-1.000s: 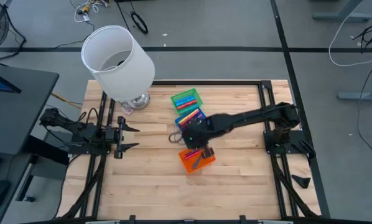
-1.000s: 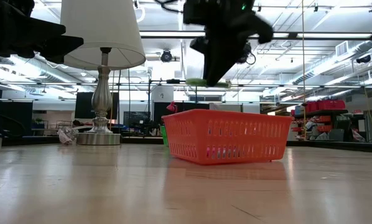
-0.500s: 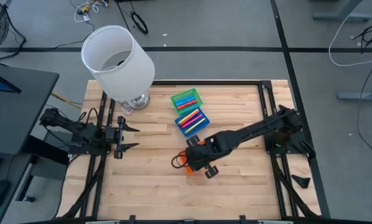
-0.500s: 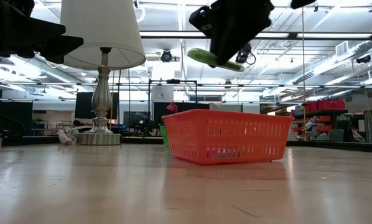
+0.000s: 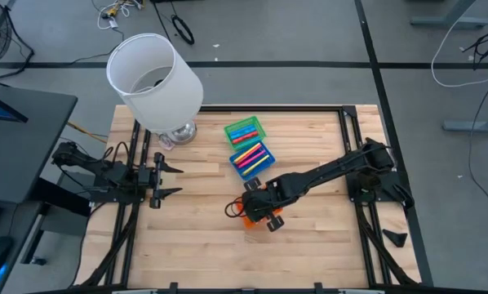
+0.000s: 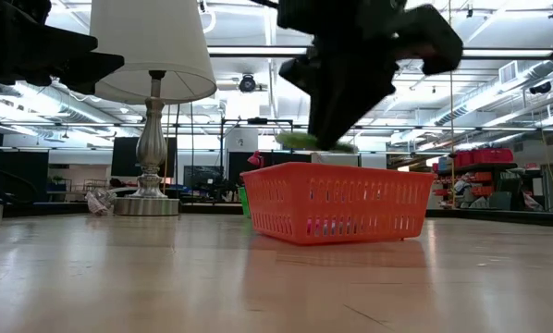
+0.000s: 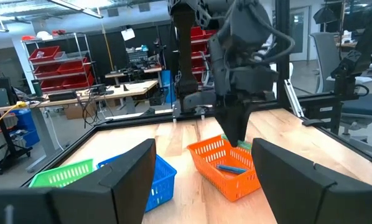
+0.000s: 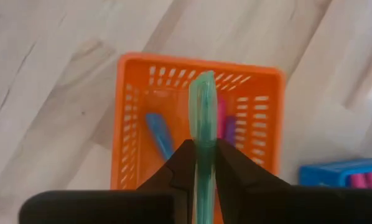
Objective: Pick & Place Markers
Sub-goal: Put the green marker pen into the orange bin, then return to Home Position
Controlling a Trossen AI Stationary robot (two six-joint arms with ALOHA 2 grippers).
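A green marker (image 8: 203, 124) is clenched between the fingers of the right end effector (image 8: 201, 163), directly below which the orange tray (image 8: 134, 112) with a blue marker (image 8: 159, 139) is seen on the worktop (image 5: 195, 220), while the left end effector (image 5: 169, 179), spread wide, is parked well apart.

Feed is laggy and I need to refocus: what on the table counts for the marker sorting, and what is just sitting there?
Job:
- green marker, held by right end effector
- markers in orange tray
- blue tray and green tray, both holding markers

Lying about:
- lamp
- left end effector, parked at the table's left edge
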